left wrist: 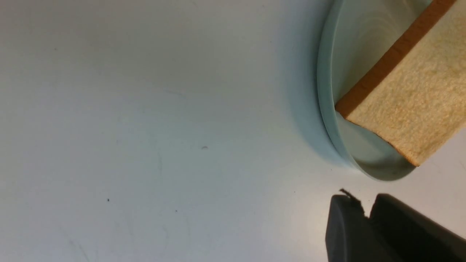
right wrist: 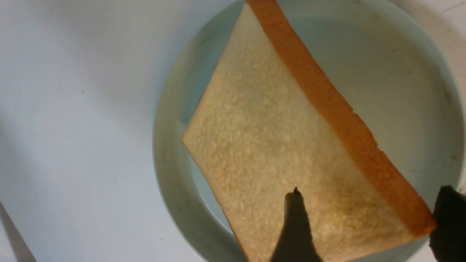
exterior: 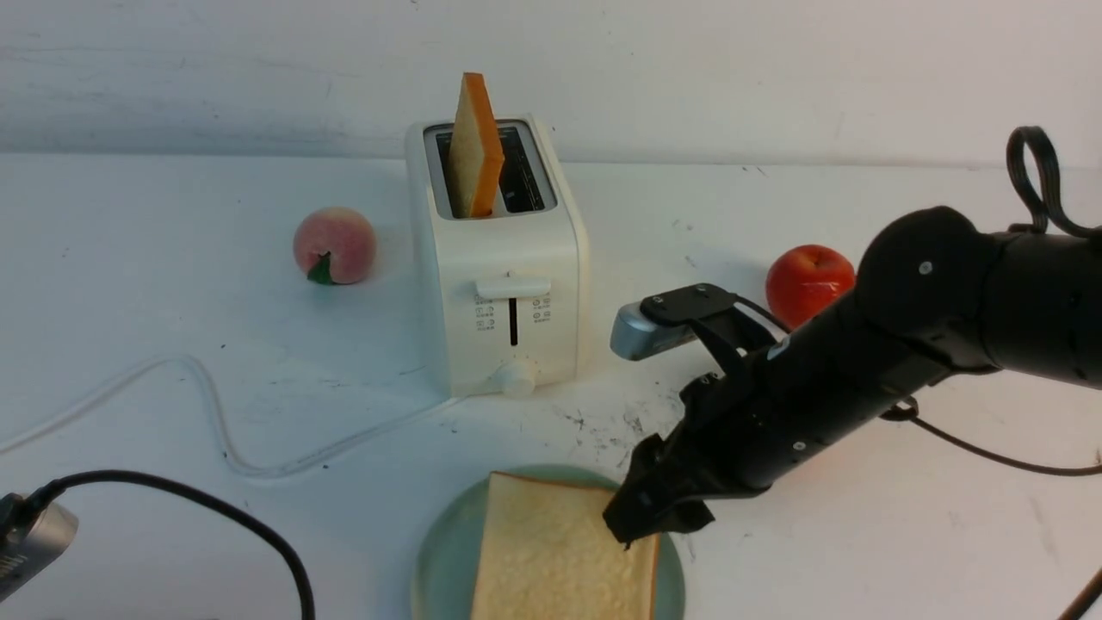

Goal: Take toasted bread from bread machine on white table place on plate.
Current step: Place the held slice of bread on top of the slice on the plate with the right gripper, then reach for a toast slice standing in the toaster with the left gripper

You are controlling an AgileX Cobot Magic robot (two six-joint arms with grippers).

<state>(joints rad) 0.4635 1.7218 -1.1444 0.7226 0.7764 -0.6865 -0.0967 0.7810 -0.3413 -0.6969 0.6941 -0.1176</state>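
In the front view, you are seeing the job roughly half done, by my judgement: one toast slice [exterior: 560, 551] is lying on the pale blue-green plate [exterior: 443, 534] at the bottom centre, while a second slice [exterior: 475, 155] is standing upright in the cream-white two-slot toaster [exterior: 508, 250] at the upper centre, still needing lifting out and bringing over. Your right gripper [exterior: 659, 521] is reaching in from the right of the frame, its tips hovering at the upper right corner of the plated slice. In the left wrist view, your left gripper [left wrist: 361, 196] is showing its fingertips close together at the lower right, just beside the plate; you are not holding anything with it, but you cannot tell whether it is fully closed. In the right wrist view, your right gripper is standing wide open at the lower right, one finger [right wrist: 298, 229] showing over the toasted face and the other finger [right wrist: 449, 218] sitting by the crust corner. It seems to be letting the slice go rather than gripping it, though you cannot tell whether that outer finger is touching the crust.
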